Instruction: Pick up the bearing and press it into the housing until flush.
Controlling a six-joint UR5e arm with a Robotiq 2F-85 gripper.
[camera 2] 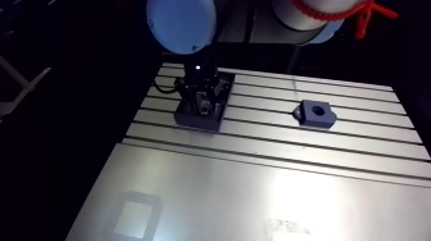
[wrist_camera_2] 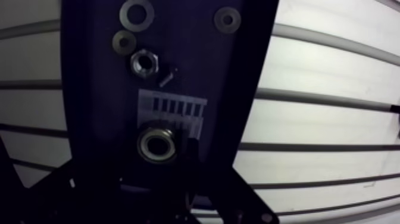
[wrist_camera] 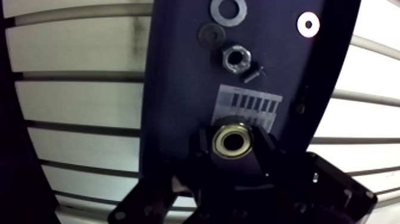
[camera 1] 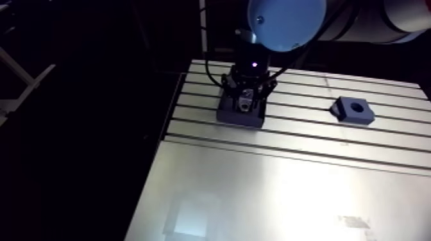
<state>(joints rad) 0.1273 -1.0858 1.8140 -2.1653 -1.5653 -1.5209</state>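
Tool, arm view: tool [camera 1: 245,102] hangs straight down from the wrist, low over the dark tray [camera 1: 238,119]; its tip is too small and dark to read here.
Tray, arm view: lies flat on the slotted desk [camera 1: 288,179].
Housing, arm view: dark square housing [camera 1: 352,109] with a round bore, well apart from the tray, alone on the desk.
Tool, wrist view: two fingers [wrist_camera: 269,152] set close against opposite sides of the bearing [wrist_camera: 233,141], clamped on it.
Bearing, wrist view: metal ring with a dark centre, over the tray, just beside the striped label [wrist_camera: 247,106].
Loose parts, wrist view: all on the tray beyond the label; a hex nut [wrist_camera: 236,58], a small screw [wrist_camera: 253,74] just beside the nut, a dark washer [wrist_camera: 211,34], and two bright washers [wrist_camera: 228,8] [wrist_camera: 309,23] farthest out.
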